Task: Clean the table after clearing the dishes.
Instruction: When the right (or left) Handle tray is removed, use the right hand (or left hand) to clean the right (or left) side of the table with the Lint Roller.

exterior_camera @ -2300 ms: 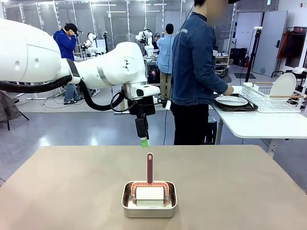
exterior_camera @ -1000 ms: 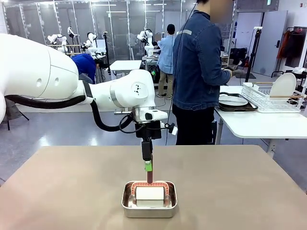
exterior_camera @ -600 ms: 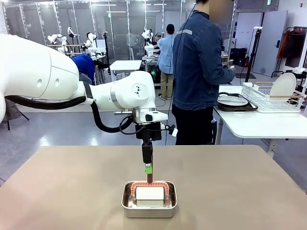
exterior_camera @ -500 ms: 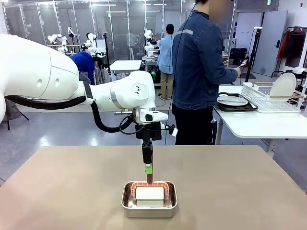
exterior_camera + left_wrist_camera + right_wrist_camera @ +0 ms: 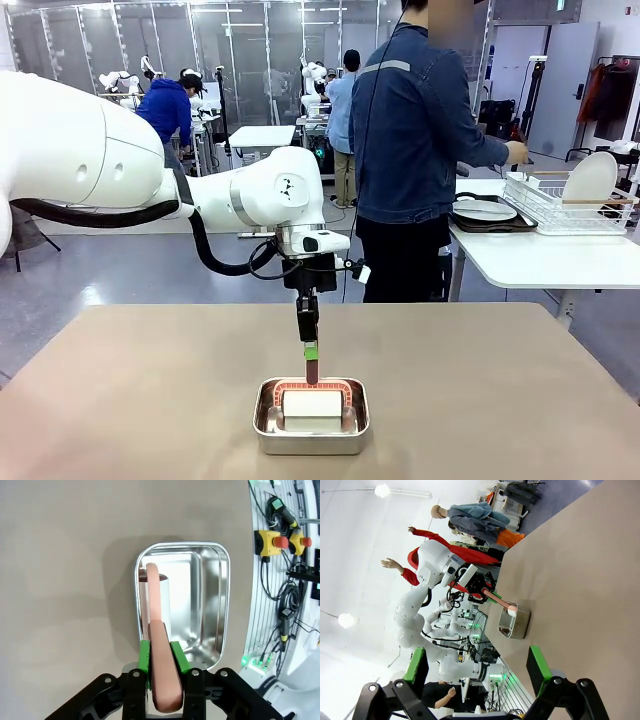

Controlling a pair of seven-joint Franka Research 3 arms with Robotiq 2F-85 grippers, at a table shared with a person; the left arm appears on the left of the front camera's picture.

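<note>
Where the left arm reaches: it comes in from the left in the front view, bends at the elbow above the table (image 5: 150, 400), and its wrist points straight down over the middle of the top.
Left gripper (image 5: 311, 352): vertical, fingers down, directly above the far side of the steel pan (image 5: 310, 432).
Left grip: clenched; both green pads (image 5: 144, 656) press the sides of the handle (image 5: 161, 680) of the cleaning tool (image 5: 312, 400), with no gap showing in the left wrist view.
Handle: pinkish brown, held near its upper end; below the pads it runs down into the pan.
Tool head: a white block inside a reddish frame, lying in the pan.
Pan: rectangular with rounded corners, resting on the table near the robot's edge, about midway across.
Right gripper (image 5: 477, 666): released, green pads spread wide with nothing between them; its wrist camera looks along the tabletop toward the far-off pan (image 5: 514, 622).
Table: brownish tan top, bare around the pan.
Dishes (image 5: 487, 213): off the table, on the white side table at the right; a dark tray with a white plate on it shows there, just beside a white dish rack (image 5: 570, 200).
Person (image 5: 415, 150): standing beyond the far edge, turned toward the side table, one hand (image 5: 515, 152) stretched out above the rack.
</note>
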